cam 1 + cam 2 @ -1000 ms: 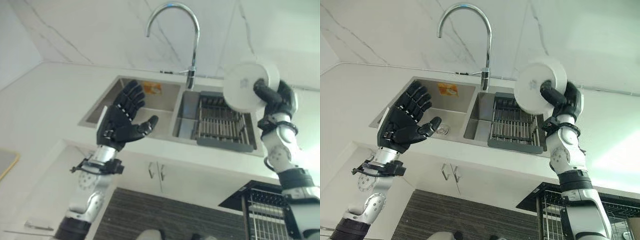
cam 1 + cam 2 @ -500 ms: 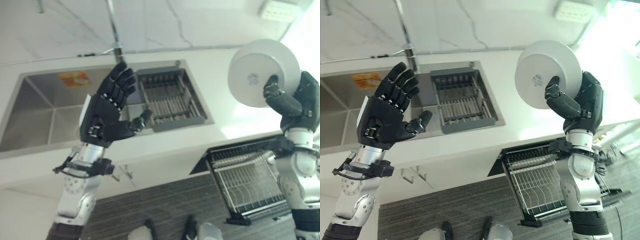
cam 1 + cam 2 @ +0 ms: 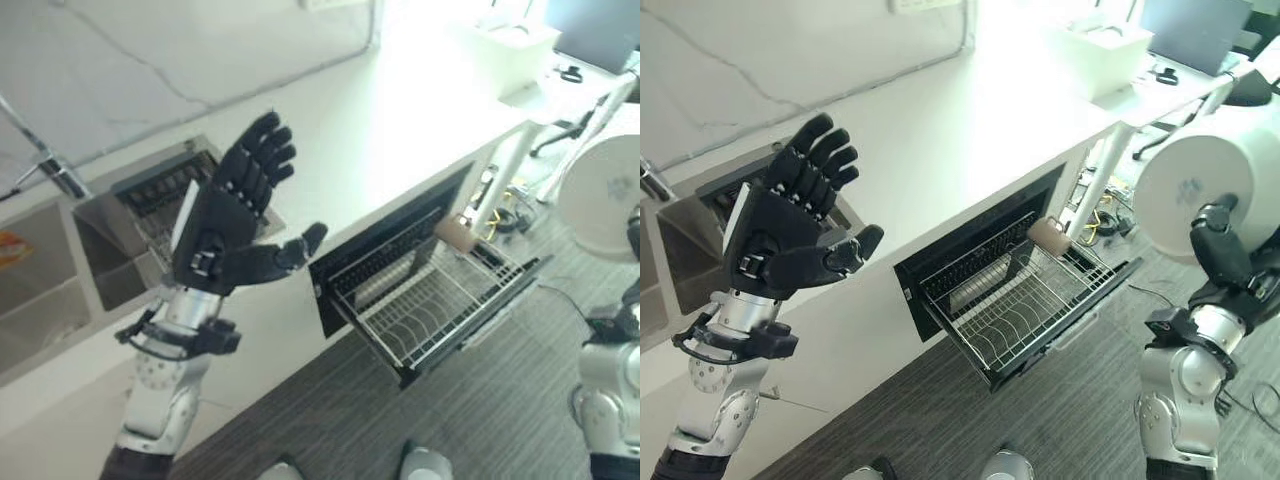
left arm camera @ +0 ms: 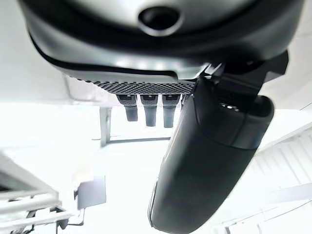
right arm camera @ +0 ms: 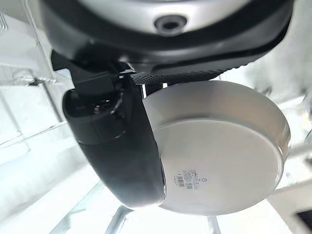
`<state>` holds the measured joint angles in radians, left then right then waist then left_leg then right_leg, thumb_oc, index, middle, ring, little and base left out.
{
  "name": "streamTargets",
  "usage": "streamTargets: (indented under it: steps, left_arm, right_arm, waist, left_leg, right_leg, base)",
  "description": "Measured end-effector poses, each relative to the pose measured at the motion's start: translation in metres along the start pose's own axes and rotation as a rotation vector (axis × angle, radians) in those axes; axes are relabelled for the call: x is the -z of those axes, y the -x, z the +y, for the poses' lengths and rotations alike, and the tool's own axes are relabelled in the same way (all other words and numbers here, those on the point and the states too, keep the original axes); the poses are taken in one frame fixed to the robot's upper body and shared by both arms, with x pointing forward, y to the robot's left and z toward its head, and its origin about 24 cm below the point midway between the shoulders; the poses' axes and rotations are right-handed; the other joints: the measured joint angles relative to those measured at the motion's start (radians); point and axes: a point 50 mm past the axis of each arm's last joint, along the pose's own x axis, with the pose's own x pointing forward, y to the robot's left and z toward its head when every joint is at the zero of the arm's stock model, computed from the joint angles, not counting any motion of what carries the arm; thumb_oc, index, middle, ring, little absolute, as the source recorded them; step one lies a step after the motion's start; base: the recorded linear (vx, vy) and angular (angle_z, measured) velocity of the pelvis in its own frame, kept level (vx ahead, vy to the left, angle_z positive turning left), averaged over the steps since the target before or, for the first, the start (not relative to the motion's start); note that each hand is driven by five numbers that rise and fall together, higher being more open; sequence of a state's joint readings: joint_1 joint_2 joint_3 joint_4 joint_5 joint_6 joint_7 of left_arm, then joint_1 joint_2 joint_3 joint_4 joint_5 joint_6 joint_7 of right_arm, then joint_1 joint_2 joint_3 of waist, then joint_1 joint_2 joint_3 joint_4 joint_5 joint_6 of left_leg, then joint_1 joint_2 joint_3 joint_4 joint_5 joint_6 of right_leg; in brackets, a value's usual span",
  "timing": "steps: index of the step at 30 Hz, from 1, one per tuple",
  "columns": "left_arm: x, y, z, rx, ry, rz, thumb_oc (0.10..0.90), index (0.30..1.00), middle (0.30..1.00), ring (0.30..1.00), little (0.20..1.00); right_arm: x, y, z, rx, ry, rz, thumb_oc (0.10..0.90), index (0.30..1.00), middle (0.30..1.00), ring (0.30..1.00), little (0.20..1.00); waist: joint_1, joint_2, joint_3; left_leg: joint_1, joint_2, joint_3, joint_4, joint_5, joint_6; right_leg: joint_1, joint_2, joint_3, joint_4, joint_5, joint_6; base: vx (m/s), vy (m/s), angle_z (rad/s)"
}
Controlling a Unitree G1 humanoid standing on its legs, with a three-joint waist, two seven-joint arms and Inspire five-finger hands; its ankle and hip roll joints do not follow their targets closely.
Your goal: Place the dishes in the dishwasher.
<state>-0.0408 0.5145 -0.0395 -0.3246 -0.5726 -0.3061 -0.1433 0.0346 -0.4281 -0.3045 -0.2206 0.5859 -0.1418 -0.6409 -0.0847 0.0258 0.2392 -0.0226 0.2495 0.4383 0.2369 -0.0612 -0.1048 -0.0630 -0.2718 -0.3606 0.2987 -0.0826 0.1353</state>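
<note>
My right hand [image 3: 1225, 262] is up at chest height, thumb pressed over the underside of a round white ceramic bowl [image 3: 1210, 185], fingers behind it. The right wrist view shows the bowl [image 5: 219, 151] clamped between thumb and fingers, base w/ a small printed mark facing the cam. So the bowl is in my right hand, in the air, well apart from the counter and off to the right of the pulled-out rack.

My left hand [image 3: 225, 235] is raised, palm open, fingers straight and spread, thumb out to the side, holding nothing. The left wrist view shows the same: fingers [image 4: 148, 109] straight in a row, nothing past them.

The dishwasher [image 3: 970, 262] sits under the white counter [image 3: 970, 130], its dark opening just below the counter's front edge. Its wire dish rack [image 3: 1025, 295] is slid out over the grey wood-look floor [image 3: 1060, 410]. A small brownish cylinder [image 3: 1047, 237] sits at the rack's far edge; can't tell what it is.

At the counter's left end, a steel sink [image 3: 60, 290] w/ a dark drainer tray [image 3: 160, 195] in the basin nearest my left hand.
</note>
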Motion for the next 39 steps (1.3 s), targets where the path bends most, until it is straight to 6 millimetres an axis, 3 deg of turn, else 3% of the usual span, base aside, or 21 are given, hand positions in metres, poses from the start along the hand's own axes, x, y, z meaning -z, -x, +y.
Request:
streamTargets:
  steps: [3, 5, 8, 9, 10, 14, 17, 25, 28, 34, 39]
  left_arm:
    - [0.002, 0.002, -0.004, 0.026, 0.021, 0.002, 0.8, 0.9, 0.9, 0.9, 0.9]
    - [0.01, 0.003, -0.014, 0.127, 0.084, 0.072, 0.8, 0.9, 0.9, 0.9, 0.9]
    - [0.03, 0.008, -0.036, 0.284, 0.184, 0.223, 0.8, 0.9, 0.9, 0.9, 0.9]
    - [0.036, 0.011, -0.044, 0.335, 0.214, 0.275, 0.8, 0.9, 0.9, 0.9, 0.9]
    - [0.054, 0.024, -0.058, 0.445, 0.29, 0.431, 0.8, 0.9, 0.9, 0.9, 0.9]
    - [0.076, 0.059, -0.067, 0.534, 0.388, 0.682, 0.8, 0.9, 0.9, 0.9, 0.9]
    - [0.09, 0.085, -0.065, 0.509, 0.442, 0.835, 0.8, 0.9, 0.9, 0.9, 0.9]
    - [0.114, 0.113, -0.051, 0.417, 0.467, 1.022, 0.8, 0.9, 0.9, 0.9, 0.9]
    - [0.125, 0.143, -0.042, 0.336, 0.475, 1.14, 0.8, 0.9, 0.9, 0.9, 0.9]
    - [0.147, 0.238, -0.028, -0.021, 0.501, 1.436, 0.8, 0.9, 0.9, 0.9, 0.9]
    - [0.158, 0.258, -0.013, -0.207, 0.386, 1.451, 0.8, 0.9, 0.9, 0.9, 0.9]
  right_arm:
    - [0.026, 0.018, -0.002, -0.022, 0.147, 0.128, 0.4, 0.3, 0.3, 0.3, 0.3]
    - [0.052, 0.032, 0.0, -0.108, 0.34, 0.222, 0.4, 0.3, 0.3, 0.3, 0.3]
    - [0.068, 0.043, 0.006, -0.219, 0.486, 0.256, 0.4, 0.3, 0.3, 0.3, 0.3]
    - [0.068, 0.043, 0.011, -0.255, 0.509, 0.239, 0.4, 0.3, 0.3, 0.3, 0.3]
    - [0.074, 0.037, 0.022, -0.386, 0.644, 0.193, 0.4, 0.3, 0.3, 0.3, 0.3]
    - [0.078, 0.024, 0.027, -0.464, 0.793, 0.148, 0.4, 0.3, 0.3, 0.3, 0.3]
    - [0.087, 0.018, 0.022, -0.433, 0.854, 0.161, 0.4, 0.3, 0.3, 0.3, 0.3]
    - [0.077, 0.009, 0.024, -0.47, 1.004, 0.019, 0.4, 0.3, 0.3, 0.3, 0.3]
    - [0.086, 0.005, 0.025, -0.49, 1.097, 0.007, 0.4, 0.3, 0.3, 0.3, 0.3]
    - [0.121, 0.007, 0.008, -0.466, 1.265, 0.149, 0.4, 0.3, 0.3, 0.3, 0.3]
    - [0.135, -0.006, 0.014, -0.387, 1.346, 0.172, 0.4, 0.3, 0.3, 0.3, 0.3]
  waist:
    - [0.003, 0.019, -0.015]
    - [0.007, 0.024, -0.023]
    - [0.007, 0.024, -0.023]
    - [0.008, 0.024, -0.024]
    - [0.006, 0.016, -0.042]
    - [0.041, 0.018, -0.058]
    - [0.074, 0.021, -0.071]
    - [0.112, 0.027, -0.075]
    - [0.119, 0.024, -0.076]
    - [0.193, 0.003, -0.082]
    - [0.245, -0.003, -0.082]
  left_leg:
    - [-0.022, -0.001, -0.006, -0.009, 0.025, 0.007]
    - [-0.033, -0.001, -0.007, -0.018, 0.045, 0.008]
    - [-0.045, -0.001, -0.007, -0.017, 0.048, 0.01]
    - [-0.045, -0.002, -0.006, -0.016, 0.049, 0.011]
    - [-0.045, -0.002, -0.004, -0.017, 0.049, 0.011]
    - [-0.049, -0.002, -0.007, -0.017, 0.049, 0.012]
    - [-0.065, -0.007, -0.036, -0.016, 0.054, 0.017]
    - [-0.1, -0.013, -0.08, -0.017, 0.067, 0.02]
    - [-0.101, -0.015, -0.102, -0.019, 0.074, 0.02]
    - [-0.121, -0.024, -0.138, -0.019, 0.077, 0.021]
    - [-0.146, -0.046, -0.196, -0.018, 0.088, 0.031]
  right_leg:
    - [-0.038, -0.002, 0.001, 0.02, -0.002, -0.009]
    - [-0.057, -0.001, 0.002, 0.034, 0.002, -0.02]
    - [-0.065, -0.001, 0.003, 0.038, 0.009, -0.029]
    - [-0.066, -0.001, 0.004, 0.037, 0.011, -0.03]
    - [-0.066, -0.001, 0.007, 0.037, 0.012, -0.029]
    - [-0.064, -0.001, 0.006, 0.036, 0.012, -0.03]
    - [-0.05, -0.006, -0.02, 0.031, 0.008, -0.028]
    - [-0.048, -0.006, -0.048, 0.034, -0.002, -0.024]
    - [-0.032, -0.005, -0.065, 0.034, -0.011, -0.021]
    - [-0.022, -0.008, -0.091, 0.035, -0.023, -0.02]
    - [-0.001, -0.013, -0.114, 0.032, -0.041, -0.007]
  base:
    - [-0.05, -0.043, 0.04]
    - [-0.07, -0.018, 0.03]
    - [-0.02, 0.003, 0.0]
    - [-0.03, 0.032, -0.03]
    - [-0.02, 0.033, -0.02]
    - [0.0, 0.022, 0.03]
    - [0.01, 0.031, 0.26]
    - [0.01, 0.007, 0.17]
    - [0.02, 0.006, 0.21]
    - [0.03, -0.006, 0.19]
    - [0.01, -0.016, 0.37]
